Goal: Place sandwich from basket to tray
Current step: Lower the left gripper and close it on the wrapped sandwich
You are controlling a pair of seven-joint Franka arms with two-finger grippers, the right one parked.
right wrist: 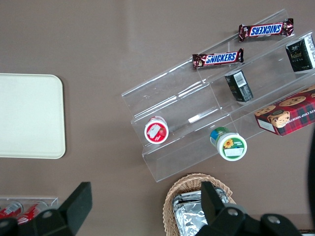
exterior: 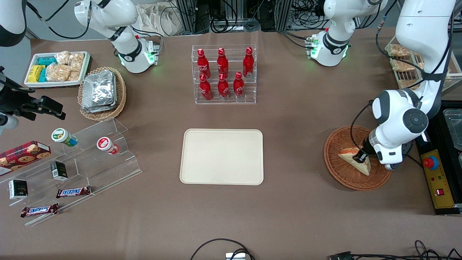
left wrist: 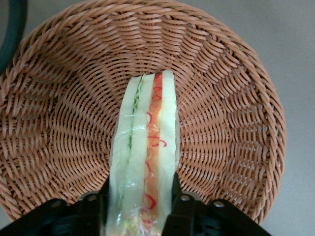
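Observation:
The sandwich (exterior: pixel 355 159) (left wrist: pixel 146 147), a pale wrapped wedge with green and orange-red layers, lies in the reddish-brown wicker basket (exterior: pixel 337 169) (left wrist: pixel 231 123) at the working arm's end of the table. My gripper (exterior: pixel 361 156) (left wrist: pixel 140 206) is down inside the basket, its two black fingers (left wrist: pixel 178 206) pressed against both flat sides of the sandwich, shut on it. The sandwich still rests in the basket. The cream-beige tray (exterior: pixel 222 156) (right wrist: pixel 24 115) lies flat at the table's middle, with nothing on it.
A clear rack of red bottles (exterior: pixel 223 74) stands farther from the front camera than the tray. A tan basket of foil packs (exterior: pixel 102 92), a white snack tray (exterior: pixel 56 68) and a clear stepped stand with snacks (exterior: pixel 75 166) lie toward the parked arm's end.

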